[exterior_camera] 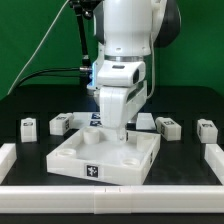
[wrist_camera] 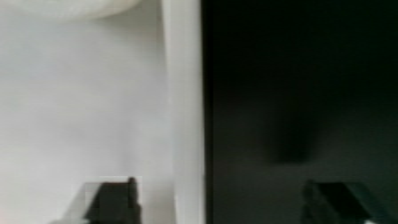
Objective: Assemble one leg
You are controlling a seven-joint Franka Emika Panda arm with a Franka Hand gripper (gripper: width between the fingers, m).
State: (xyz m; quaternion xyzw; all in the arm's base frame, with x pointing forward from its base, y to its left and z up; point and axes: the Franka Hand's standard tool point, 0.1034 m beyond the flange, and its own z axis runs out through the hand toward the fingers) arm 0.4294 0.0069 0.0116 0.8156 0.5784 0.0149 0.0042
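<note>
Evidently barely begun: no leg [exterior_camera: 165, 126] seated in the tabletop [exterior_camera: 70, 150], nothing standing in it anywhere in the exterior view. Left to do, on that reading: pick one block up, carry it to a corner hole, set it in upright. Hand [exterior_camera: 118, 130] down low over the far middle of the tabletop, holding nothing. In the wrist view, fingers [wrist_camera: 116, 200] spread well apart, with white panel below one, dark surface [exterior_camera: 185, 150] below the other, and the panel's straight edge running between them and touching neither. Possibly straddling a rim of the tabletop, though too close and blurred to say which edge. Nearest leg lying on the surface just beside the tabletop's far corner on the exterior view's right, apart from the hand. A second leg [exterior_camera: 207, 129] farther out on that side, a third leg [exterior_camera: 60, 123] and a fourth leg [exterior_camera: 30, 126] on the exterior view's left, all loose on the surface. Small and stubby in look, white plastic, blocky, far smaller than the tabletop, with a black-and-white square tag on one face; tag pattern too small to read.
</note>
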